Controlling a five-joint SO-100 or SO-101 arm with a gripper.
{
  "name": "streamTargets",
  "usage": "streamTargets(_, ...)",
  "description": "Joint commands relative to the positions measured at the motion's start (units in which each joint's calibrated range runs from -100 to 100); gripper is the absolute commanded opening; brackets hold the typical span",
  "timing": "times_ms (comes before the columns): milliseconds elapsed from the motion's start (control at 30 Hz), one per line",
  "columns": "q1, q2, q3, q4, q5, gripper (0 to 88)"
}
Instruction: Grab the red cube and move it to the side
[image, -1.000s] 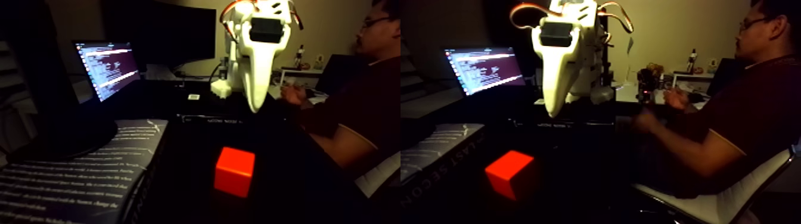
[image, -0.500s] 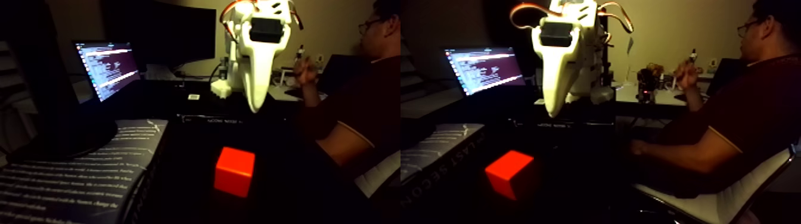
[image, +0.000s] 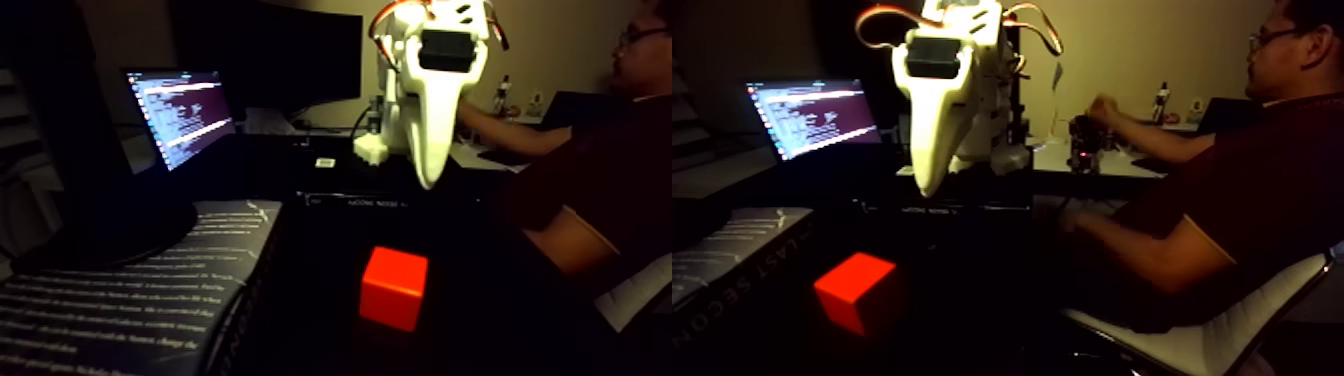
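Red cube (image: 393, 288) well below fingers (image: 430, 165)

Dark tabletop around the red cube (image: 393, 288), seen from the fixed view. The white gripper (image: 430, 182) hangs above and behind the cube, with open air between them. A printed book (image: 130, 300) bounds the left side; a seated person's arm (image: 570, 240) crowds the right. A laptop (image: 180, 115) stands behind, well apart.

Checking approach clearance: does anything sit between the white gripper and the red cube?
Nothing visible does. The white two-finger gripper hangs above and behind the bright red-orange cube, with bare dark table between them.
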Motion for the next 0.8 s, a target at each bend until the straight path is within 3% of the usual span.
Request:
streamTargets(0, 0.22, -0.25, -0.27, 0.02, 0.05, 0.6)
streamTargets(767, -0.37, -0.25, -0.27, -0.32, 0.21, 0.6)
